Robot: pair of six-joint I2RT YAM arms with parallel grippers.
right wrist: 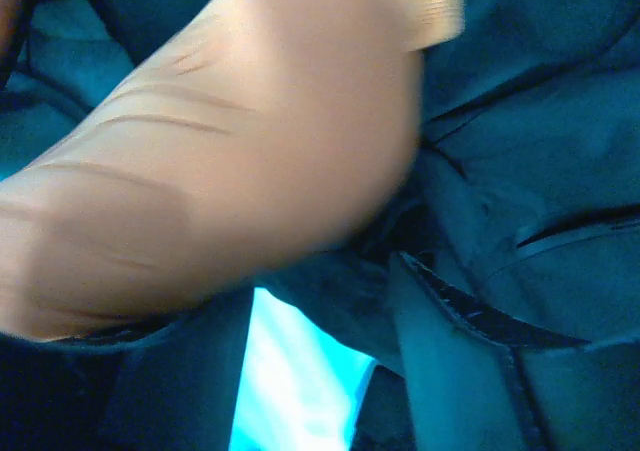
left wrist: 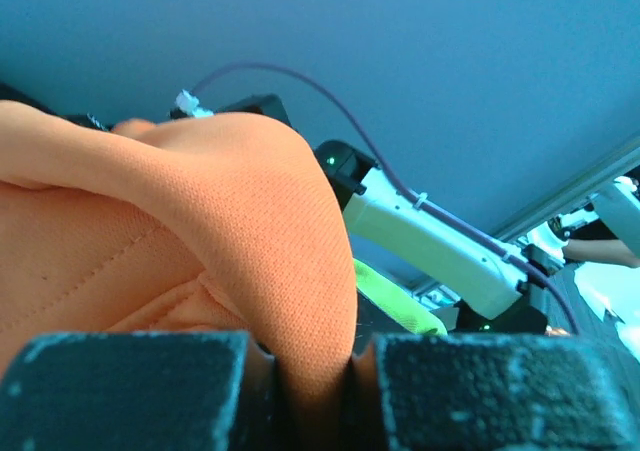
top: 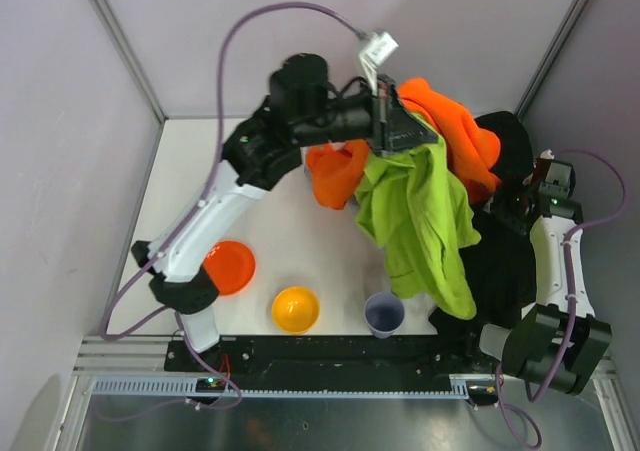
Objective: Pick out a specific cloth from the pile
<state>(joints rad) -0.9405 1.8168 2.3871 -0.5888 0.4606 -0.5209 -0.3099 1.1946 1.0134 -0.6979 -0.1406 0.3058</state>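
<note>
My left gripper (top: 393, 123) is raised over the back of the table. In the left wrist view the left gripper (left wrist: 310, 391) is shut on a fold of the big orange garment (left wrist: 200, 241). The lime-green cloth (top: 420, 221) hangs from just under that gripper down to the table front. Whether it is pinched too is hidden. A strip of the lime-green cloth (left wrist: 395, 306) shows past the fingers. The orange garment (top: 460, 136) bunches either side of the gripper. My right gripper (top: 522, 199) is open above the black garment (top: 505, 261); its fingers are spread apart.
An orange plate (top: 230, 267), a yellow bowl (top: 295, 309) and a pale purple cup (top: 384, 314) stand along the front edge. The right wrist view shows blurred pale fabric (right wrist: 220, 171) against black cloth (right wrist: 520, 171). Walls close in the back and sides.
</note>
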